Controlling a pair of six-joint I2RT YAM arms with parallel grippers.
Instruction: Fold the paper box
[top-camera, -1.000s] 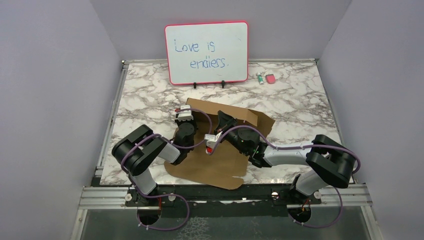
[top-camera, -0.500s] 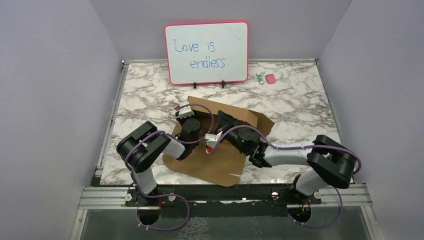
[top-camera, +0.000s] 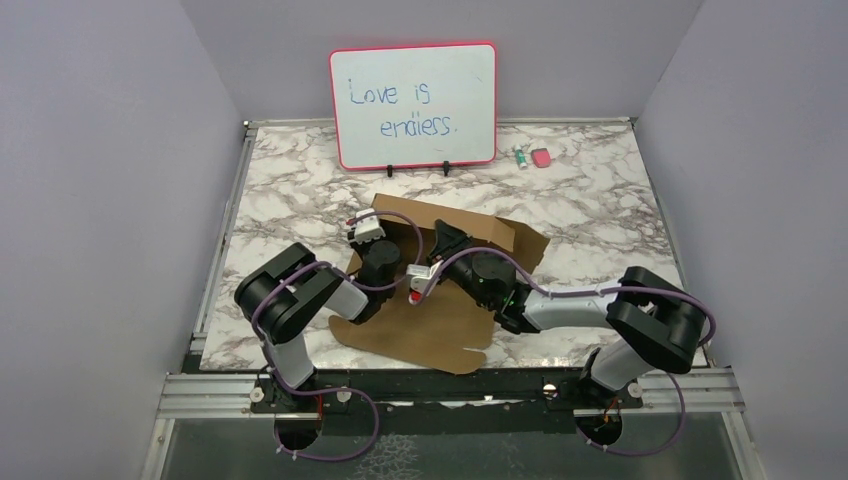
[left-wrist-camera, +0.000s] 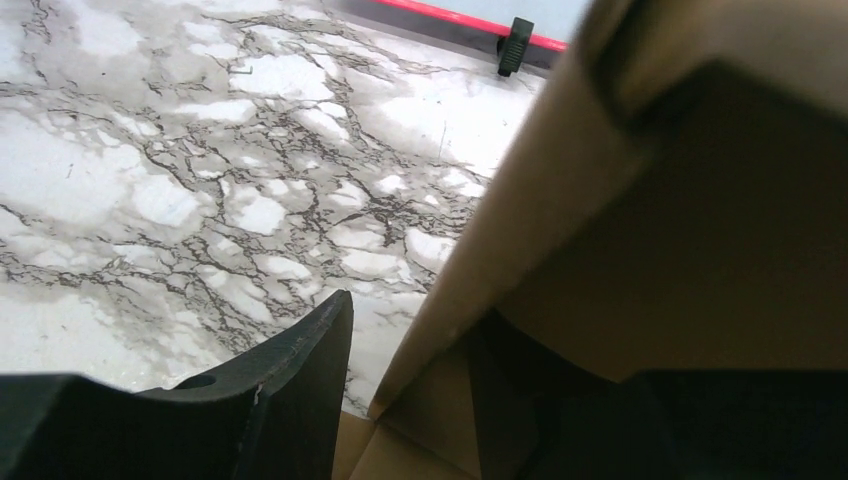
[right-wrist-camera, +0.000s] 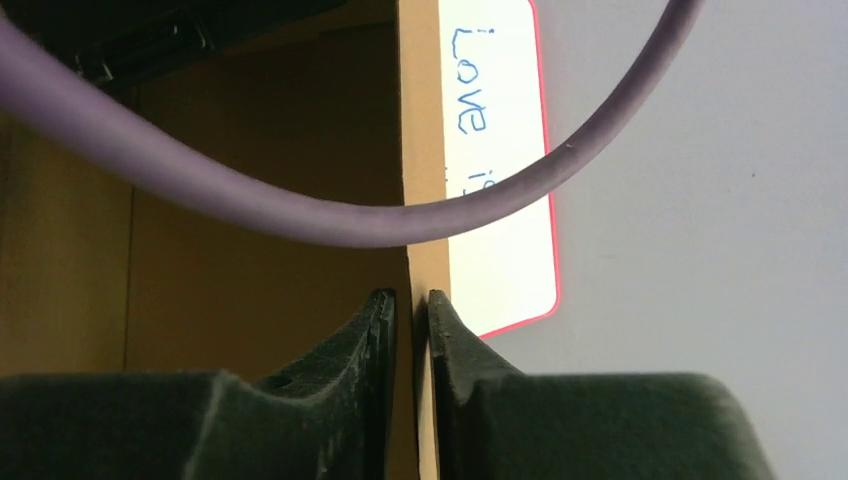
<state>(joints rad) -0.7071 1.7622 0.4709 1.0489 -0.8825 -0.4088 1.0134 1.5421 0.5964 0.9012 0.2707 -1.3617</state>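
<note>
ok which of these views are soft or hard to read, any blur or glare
Top external: evenly lit, sharp, whiteboard text legible, no glare. Left wrist: marble table crisp, but the paper box is so close it goes soft. Right wrist: purple cable across the foreground looks fairly sharp.

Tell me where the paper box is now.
Top view: the paper box sits around the centre of the table, in front of the whiteboard.
</note>
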